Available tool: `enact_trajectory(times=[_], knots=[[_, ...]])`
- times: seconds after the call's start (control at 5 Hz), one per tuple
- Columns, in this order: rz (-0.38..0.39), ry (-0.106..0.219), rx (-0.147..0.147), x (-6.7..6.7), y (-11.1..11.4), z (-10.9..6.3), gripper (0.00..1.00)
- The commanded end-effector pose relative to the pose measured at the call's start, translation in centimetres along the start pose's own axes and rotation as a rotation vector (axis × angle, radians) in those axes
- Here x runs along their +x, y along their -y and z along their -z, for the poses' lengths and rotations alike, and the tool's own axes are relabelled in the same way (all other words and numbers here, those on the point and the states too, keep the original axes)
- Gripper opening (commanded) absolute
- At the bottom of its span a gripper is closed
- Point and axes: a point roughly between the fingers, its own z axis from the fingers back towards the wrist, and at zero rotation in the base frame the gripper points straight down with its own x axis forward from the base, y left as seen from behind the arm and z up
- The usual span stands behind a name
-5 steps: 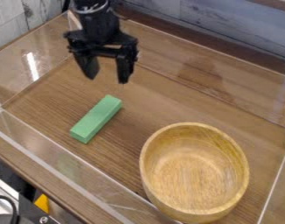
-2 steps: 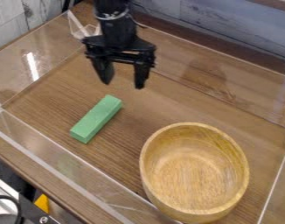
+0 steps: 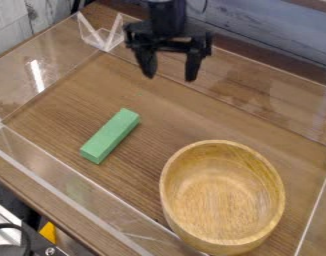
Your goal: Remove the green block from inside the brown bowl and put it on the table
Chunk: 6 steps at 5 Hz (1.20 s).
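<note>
The green block (image 3: 111,135) lies flat on the table (image 3: 206,110), left of centre and pointing diagonally. The brown bowl (image 3: 222,194) stands at the front right with nothing visible inside it. My gripper (image 3: 170,68) hangs at the back centre of the table, well behind the block and the bowl. Its dark fingers (image 3: 148,62) are spread apart, open, with nothing between them.
Clear acrylic walls (image 3: 72,200) run around the table's edges, close along the front left and the back. Cables and dark gear sit outside the wall at the bottom left corner.
The gripper has moved to the right and farther back, away from the green block, staying open. Block and bowl have not moved.
</note>
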Motion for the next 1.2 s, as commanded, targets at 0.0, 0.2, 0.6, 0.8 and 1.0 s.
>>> enact_trajectory(times=[0.0, 0.2, 0.6, 0.8, 1.0], knots=[[0.036, 0.066, -0.001, 2.4, -0.1, -0.2, 0.0], [0.058, 0.073, 0.008, 2.9, -0.3, 0.4, 1.0], [0.05, 0.083, 0.022, 4.2, 1.7, 2.9, 1.0], [0.054, 0.087, 0.023, 4.3, 2.2, 2.7, 1.0], [0.062, 0.091, 0.018, 4.5, 2.5, 2.2, 1.0]])
